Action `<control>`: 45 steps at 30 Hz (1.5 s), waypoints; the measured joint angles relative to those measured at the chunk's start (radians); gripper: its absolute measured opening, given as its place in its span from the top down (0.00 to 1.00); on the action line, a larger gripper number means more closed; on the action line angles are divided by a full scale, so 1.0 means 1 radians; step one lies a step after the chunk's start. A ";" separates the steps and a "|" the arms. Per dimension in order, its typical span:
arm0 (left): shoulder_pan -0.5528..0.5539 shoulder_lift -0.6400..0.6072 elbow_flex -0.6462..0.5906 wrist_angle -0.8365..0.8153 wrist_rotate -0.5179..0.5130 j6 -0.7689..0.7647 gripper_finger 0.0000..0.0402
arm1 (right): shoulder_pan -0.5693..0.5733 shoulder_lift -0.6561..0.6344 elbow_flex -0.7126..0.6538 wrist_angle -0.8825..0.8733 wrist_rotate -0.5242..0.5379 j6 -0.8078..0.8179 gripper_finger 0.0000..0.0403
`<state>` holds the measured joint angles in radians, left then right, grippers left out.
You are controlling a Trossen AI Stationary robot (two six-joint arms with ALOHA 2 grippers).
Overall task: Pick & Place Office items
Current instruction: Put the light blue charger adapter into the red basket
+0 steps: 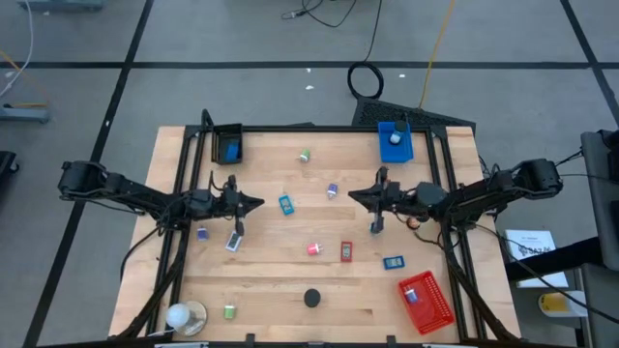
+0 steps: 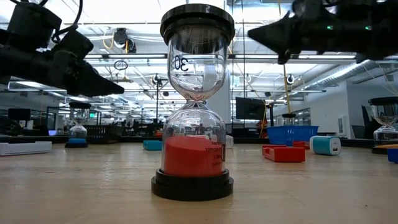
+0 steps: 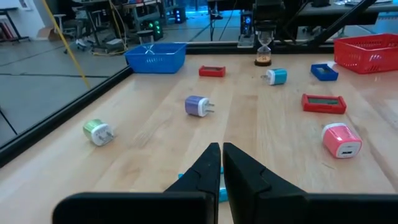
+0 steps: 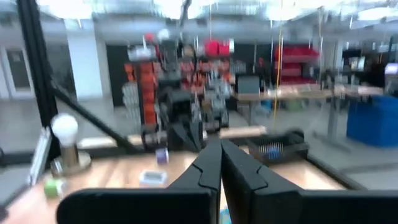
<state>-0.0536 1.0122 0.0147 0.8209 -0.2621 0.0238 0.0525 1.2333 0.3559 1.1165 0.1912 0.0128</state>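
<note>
High view: left gripper (image 1: 253, 202) over mid-left of surface (image 1: 271, 280), fingers pressed together, holding nothing. Blue timer (image 1: 286, 204) just beyond fingertips, nearest item, long axis roughly crosswise to reach. Right gripper (image 1: 354, 196) likewise closed and empty, farther from it.

Wooden table (image 1: 280, 266) carries scattered office items (image 1: 316, 249), trays, an hourglass (image 2: 194, 106).

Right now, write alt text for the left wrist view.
The left gripper, shut, hovers over a wooden table scattered with small chargers: green, purple, pink and blue. Beyond sit a blue tray, a red tray and an hourglass.
</note>
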 joint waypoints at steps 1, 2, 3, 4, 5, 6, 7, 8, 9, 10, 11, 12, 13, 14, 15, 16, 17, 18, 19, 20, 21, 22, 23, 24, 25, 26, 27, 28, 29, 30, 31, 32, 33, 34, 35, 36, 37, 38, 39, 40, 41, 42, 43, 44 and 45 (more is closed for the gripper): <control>0.000 0.000 0.000 -0.001 0.000 0.000 0.94 | 0.000 0.000 0.028 -0.065 0.021 0.002 1.00; 0.000 0.000 0.000 -0.001 0.000 0.000 0.94 | 0.001 0.000 0.066 -0.146 0.049 0.003 1.00; 0.000 0.000 0.000 -0.001 0.000 0.000 0.94 | 0.002 0.000 0.108 -0.243 0.080 0.005 1.00; 0.000 0.000 0.000 -0.001 0.000 -0.001 0.94 | 0.005 0.000 0.155 -0.354 0.113 0.014 1.00; 0.000 0.000 0.000 -0.001 0.000 -0.001 0.94 | 0.007 0.000 0.206 -0.484 0.150 0.029 1.00; 0.001 0.000 0.000 -0.001 0.000 -0.002 0.94 | 0.010 0.001 0.259 -0.615 0.180 0.050 1.00; 0.001 0.000 0.000 -0.001 0.000 -0.003 0.94 | 0.013 0.001 0.319 -0.759 0.205 0.080 1.00; 0.001 0.000 0.000 -0.001 0.000 -0.003 0.94 | 0.015 0.001 0.374 -0.887 0.224 0.118 1.00; 0.001 0.000 0.000 -0.001 0.000 -0.003 0.94 | 0.017 0.001 0.429 -1.010 0.238 0.163 1.00; 0.001 0.000 0.000 -0.001 0.000 -0.003 0.94 | 0.020 0.001 0.475 -1.120 0.252 0.213 1.00; 0.001 0.000 0.000 -0.001 0.000 -0.003 0.94 | 0.021 0.001 0.517 -1.216 0.253 0.261 1.00; 0.001 0.000 0.000 -0.001 0.000 -0.003 0.94 | 0.021 0.001 0.550 -1.292 0.253 0.304 1.00; 0.001 0.000 0.000 -0.001 0.000 -0.003 0.94 | 0.022 0.001 0.582 -1.367 0.253 0.346 1.00; 0.001 0.000 0.000 -0.001 0.000 -0.002 0.94 | 0.023 0.001 0.610 -1.435 0.253 0.390 1.00; 0.001 0.000 0.000 -0.001 0.000 -0.003 0.94 | 0.025 0.001 0.637 -1.504 0.253 0.439 0.99; 0.001 0.000 0.000 -0.001 0.000 -0.003 0.94 | 0.028 0.001 0.660 -1.572 0.253 0.493 0.99; 0.001 0.000 0.000 -0.001 0.000 -0.003 0.94 | 0.030 0.001 0.676 -1.632 0.249 0.547 0.99; 0.001 0.000 0.000 -0.001 0.000 -0.002 0.94 | 0.034 0.009 0.689 -1.679 0.233 0.600 0.99; 0.001 0.000 0.000 -0.001 0.000 -0.003 0.94 | 0.037 0.024 0.700 -1.711 0.205 0.640 0.99; 0.001 0.000 0.000 -0.001 0.000 -0.002 0.94 | 0.042 0.037 0.707 -1.741 0.182 0.671 0.99; 0.001 0.000 0.000 -0.001 0.000 -0.002 0.94 | 0.053 0.049 0.712 -1.778 0.167 0.699 0.99; 0.001 0.000 0.000 -0.001 0.000 -0.002 0.94 | 0.065 0.061 0.718 -1.819 0.158 0.730 0.99; 0.001 0.000 0.000 -0.001 0.000 -0.002 0.94 | 0.076 0.077 0.726 -1.849 0.149 0.757 0.99; 0.001 0.000 0.000 -0.001 0.000 -0.002 0.94 | 0.087 0.094 0.736 -1.870 0.148 0.778 0.99; 0.001 0.000 0.000 0.000 0.000 -0.002 0.94 | 0.103 0.113 0.739 -1.894 0.149 0.799 0.99; 0.001 0.000 0.000 -0.001 0.000 -0.002 0.94 | 0.117 0.132 0.739 -1.924 0.147 0.824 0.99; 0.001 0.000 0.000 -0.002 0.000 -0.002 0.94 | 0.130 0.153 0.738 -1.953 0.145 0.852 0.99; 0.001 0.000 0.000 -0.003 0.000 -0.002 0.94 | 0.143 0.173 0.737 -1.980 0.142 0.883 0.99; 0.001 0.000 0.000 -0.003 0.000 -0.002 0.94 | 0.154 0.191 0.736 -2.005 0.136 0.912 0.99; 0.001 0.000 0.000 -0.003 0.000 -0.002 0.94 | 0.165 0.206 0.736 -2.017 0.122 0.937 0.99; 0.001 0.000 0.000 -0.003 0.000 -0.002 0.94 | 0.174 0.219 0.736 -2.030 0.113 0.961 0.98; 0.001 0.000 0.000 -0.003 0.000 -0.002 0.94 | 0.181 0.231 0.736 -2.039 0.103 0.986 0.98; 0.001 0.000 0.000 -0.003 0.000 -0.002 0.94 | 0.188 0.241 0.736 -2.050 0.093 1.009 0.98; 0.001 0.000 0.000 -0.003 0.000 -0.002 0.94 | 0.193 0.248 0.736 -2.056 0.091 1.030 0.98; 0.001 0.000 0.000 -0.003 0.000 -0.002 0.94 | 0.198 0.253 0.736 -2.061 0.091 1.049 0.97; 0.001 0.000 0.000 -0.003 0.000 -0.002 0.94 | 0.200 0.254 0.736 -2.067 0.091 1.066 0.96; 0.001 0.000 0.000 -0.002 0.000 -0.002 0.94 | 0.200 0.254 0.736 -2.074 0.091 1.082 0.94; 0.001 0.000 0.000 -0.003 0.000 -0.002 0.94 | 0.199 0.254 0.736 -2.082 0.090 1.099 0.92; 0.001 0.000 0.000 -0.002 0.000 -0.002 0.94 | 0.198 0.254 0.736 -2.092 0.084 1.112 0.90; 0.001 0.000 0.000 -0.002 0.000 -0.002 0.94 | 0.197 0.254 0.736 -2.100 0.073 1.120 0.87; 0.001 0.000 0.000 -0.002 0.000 -0.002 0.94 | 0.195 0.254 0.736 -2.100 0.071 1.125 0.84; 0.001 0.000 0.000 -0.002 0.000 -0.002 0.94 | 0.193 0.254 0.736 -2.099 0.071 1.127 0.80; 0.001 0.000 0.000 -0.002 0.000 -0.002 0.94 | 0.191 0.254 0.735 -2.093 0.071 1.127 0.77; 0.001 0.000 0.000 -0.002 0.000 -0.002 0.94 | 0.191 0.254 0.729 -2.080 0.075 1.128 0.74; 0.001 0.000 0.000 -0.002 0.000 -0.002 0.94 | 0.191 0.254 0.719 -2.060 0.084 1.128 0.70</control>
<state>-0.0528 1.0122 0.0151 0.8188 -0.2625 0.0216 0.2432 1.4872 1.0749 -0.9435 0.2748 1.1412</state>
